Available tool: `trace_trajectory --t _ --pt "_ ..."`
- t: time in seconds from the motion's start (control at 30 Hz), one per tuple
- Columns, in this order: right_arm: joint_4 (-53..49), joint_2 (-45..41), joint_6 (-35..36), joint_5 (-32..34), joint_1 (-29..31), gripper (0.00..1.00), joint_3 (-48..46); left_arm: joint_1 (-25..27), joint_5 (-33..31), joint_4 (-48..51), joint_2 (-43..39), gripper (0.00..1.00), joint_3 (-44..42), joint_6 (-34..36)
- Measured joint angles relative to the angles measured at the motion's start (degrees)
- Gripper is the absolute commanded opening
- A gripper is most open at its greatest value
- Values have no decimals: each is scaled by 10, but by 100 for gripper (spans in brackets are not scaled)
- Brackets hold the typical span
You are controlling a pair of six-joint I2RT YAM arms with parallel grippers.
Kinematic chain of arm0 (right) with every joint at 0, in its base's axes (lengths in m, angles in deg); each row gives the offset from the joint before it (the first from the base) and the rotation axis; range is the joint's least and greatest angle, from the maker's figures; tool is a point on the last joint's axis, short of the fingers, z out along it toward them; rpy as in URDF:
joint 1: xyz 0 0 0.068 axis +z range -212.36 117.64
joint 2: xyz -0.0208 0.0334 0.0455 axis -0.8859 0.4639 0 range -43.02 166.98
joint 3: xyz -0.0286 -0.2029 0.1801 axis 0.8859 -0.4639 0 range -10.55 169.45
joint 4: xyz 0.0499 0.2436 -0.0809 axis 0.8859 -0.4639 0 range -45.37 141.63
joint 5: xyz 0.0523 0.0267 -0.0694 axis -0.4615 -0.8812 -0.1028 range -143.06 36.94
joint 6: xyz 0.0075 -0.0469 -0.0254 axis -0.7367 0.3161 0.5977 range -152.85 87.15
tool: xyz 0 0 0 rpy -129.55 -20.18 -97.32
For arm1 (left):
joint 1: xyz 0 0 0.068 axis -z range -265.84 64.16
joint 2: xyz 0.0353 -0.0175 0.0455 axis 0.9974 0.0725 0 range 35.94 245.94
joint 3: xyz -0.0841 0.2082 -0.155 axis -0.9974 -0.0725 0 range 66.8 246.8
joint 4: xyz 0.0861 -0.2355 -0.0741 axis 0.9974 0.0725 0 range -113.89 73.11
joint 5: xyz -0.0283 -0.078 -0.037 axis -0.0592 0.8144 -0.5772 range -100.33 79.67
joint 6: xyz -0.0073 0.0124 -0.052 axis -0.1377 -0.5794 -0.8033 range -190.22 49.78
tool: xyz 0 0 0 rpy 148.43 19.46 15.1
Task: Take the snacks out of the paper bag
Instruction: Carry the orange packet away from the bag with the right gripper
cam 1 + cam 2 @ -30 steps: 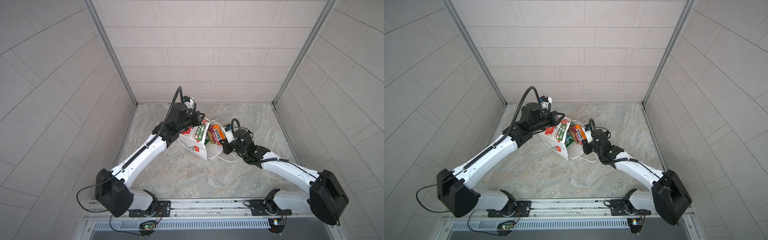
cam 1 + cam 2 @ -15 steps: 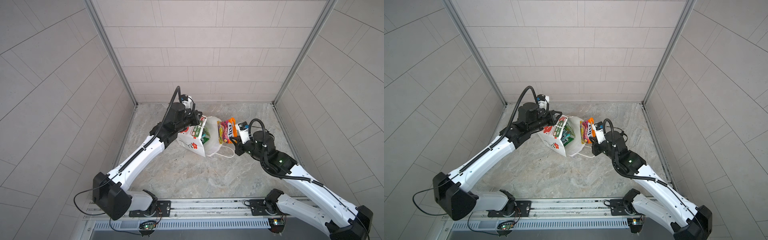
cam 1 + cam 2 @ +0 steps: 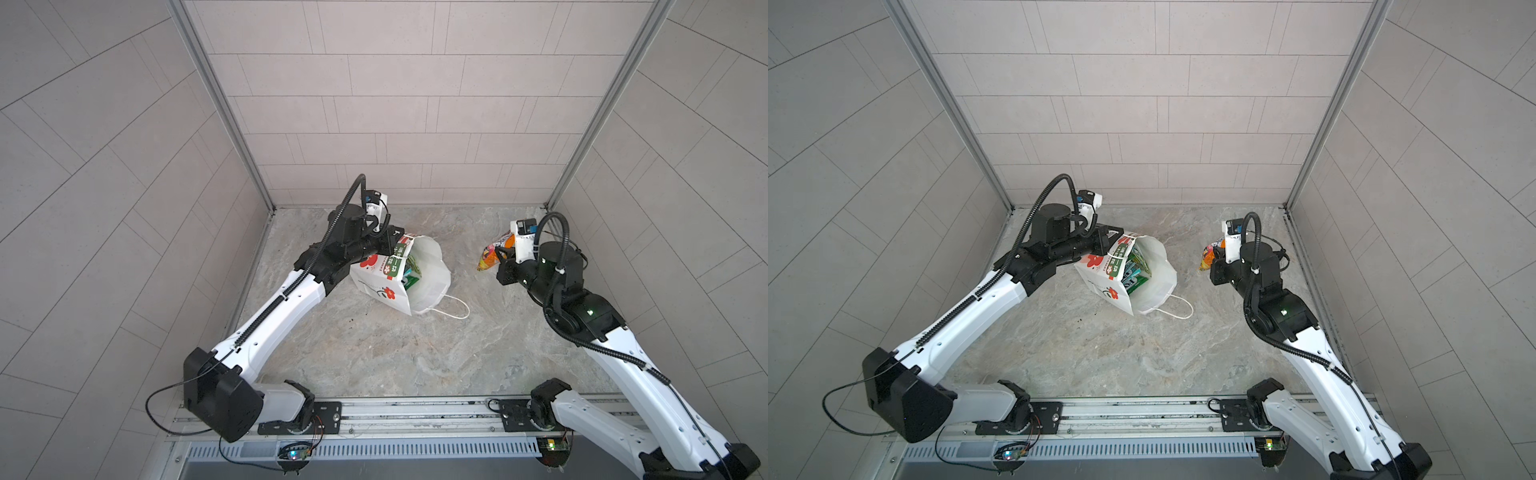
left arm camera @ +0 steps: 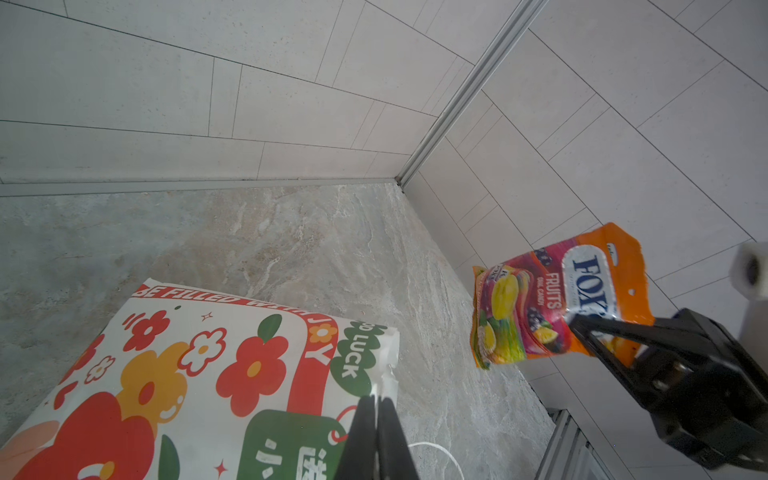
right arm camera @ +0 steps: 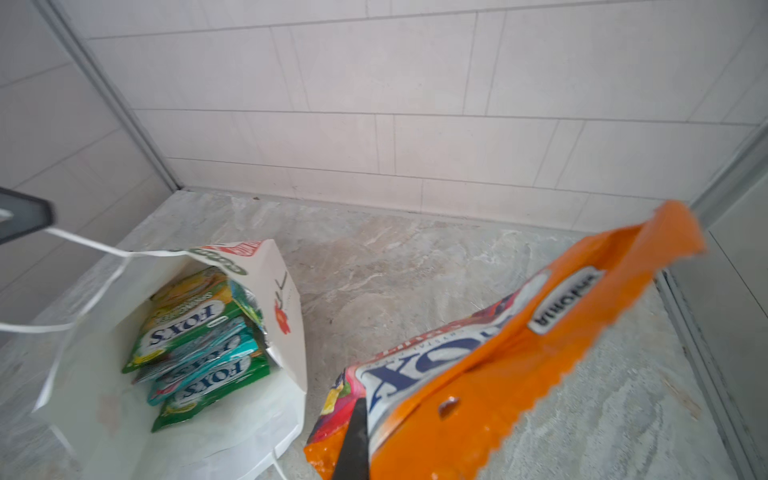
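We find the left gripper clamped on the paper bag at its mouth, evidently to hold it open. The right gripper grips the orange packet, well apart from the bag. The other snacks lie inside.

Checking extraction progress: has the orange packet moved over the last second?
Yes. The orange packet, held in the right tool, has travelled rightward away from the paper bag toward the right wall.

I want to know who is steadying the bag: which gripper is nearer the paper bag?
Left. The left gripper pinches the paper bag at its top edge; the right gripper is apart from it, holding an orange packet.
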Motion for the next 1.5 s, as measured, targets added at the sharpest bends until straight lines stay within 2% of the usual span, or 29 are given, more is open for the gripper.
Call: trace_trajectory --t 0.27,0.57,0.7,0.87,1.1,1.3,1.4,1.5 --pt "53 184 2 -90 -80 0 4 -8 47 43 0 0 21 58" --pt "158 416 -2 -232 -101 0 110 -9 101 104 -2 0 50 112" --pt "196 492 -13 -288 -104 0 158 -9 102 115 -14 0 41 131" --pt "210 553 -19 -328 -124 0 187 -9 97 110 -34 0 19 134" --pt "202 595 -19 -360 -181 0 189 -16 75 75 -38 0 -4 109" --pt "162 619 -3 -335 -204 5 201 -25 59 56 -42 0 -16 91" --pt "138 628 8 -311 -204 12 212 -26 58 49 -42 0 -16 87" --pt "114 632 16 -282 -204 25 223 -27 59 45 -42 0 -16 82"
